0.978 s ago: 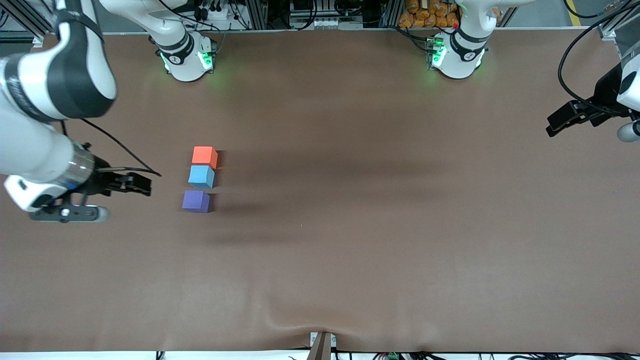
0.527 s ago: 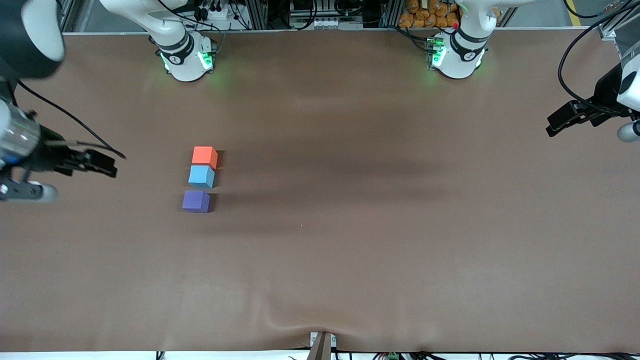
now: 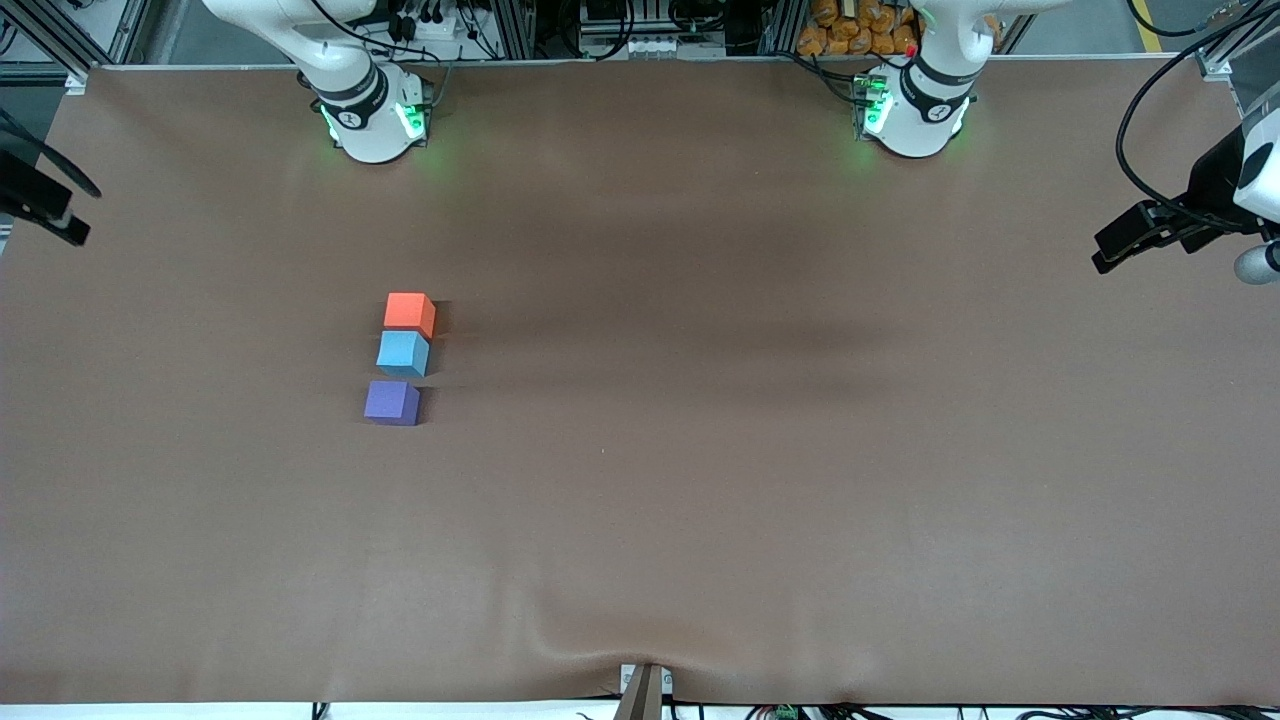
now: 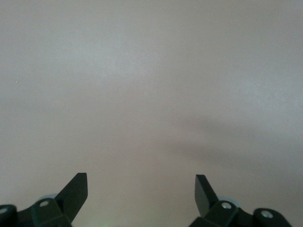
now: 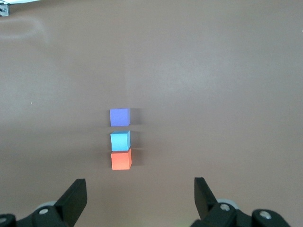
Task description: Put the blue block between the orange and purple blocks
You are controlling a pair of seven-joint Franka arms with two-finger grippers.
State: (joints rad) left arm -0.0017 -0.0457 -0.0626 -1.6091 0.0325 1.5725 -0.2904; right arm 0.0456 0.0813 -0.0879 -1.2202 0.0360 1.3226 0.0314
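Observation:
Three small cubes stand in a row on the brown table. The orange block [image 3: 409,311] is farthest from the front camera, the blue block [image 3: 403,353] is in the middle, and the purple block [image 3: 392,402] is nearest. Blue sits against orange, with a thin gap to purple. The right wrist view shows purple [image 5: 119,117], blue [image 5: 120,140] and orange [image 5: 121,160]. My right gripper [image 5: 140,189] is open and empty, high over the right arm's end of the table [image 3: 60,222]. My left gripper [image 4: 141,187] is open and empty over bare table at the left arm's end [image 3: 1105,255], where it waits.
The two arm bases [image 3: 370,115] [image 3: 912,110] stand along the table's edge farthest from the front camera. The brown cloth [image 3: 700,450] has a wrinkle [image 3: 600,640] at the edge nearest the camera, by a small bracket [image 3: 645,690].
My right arm has drawn away from the cubes toward its own end of the table and is now mostly out of the front view. The cubes and the left arm have not moved.

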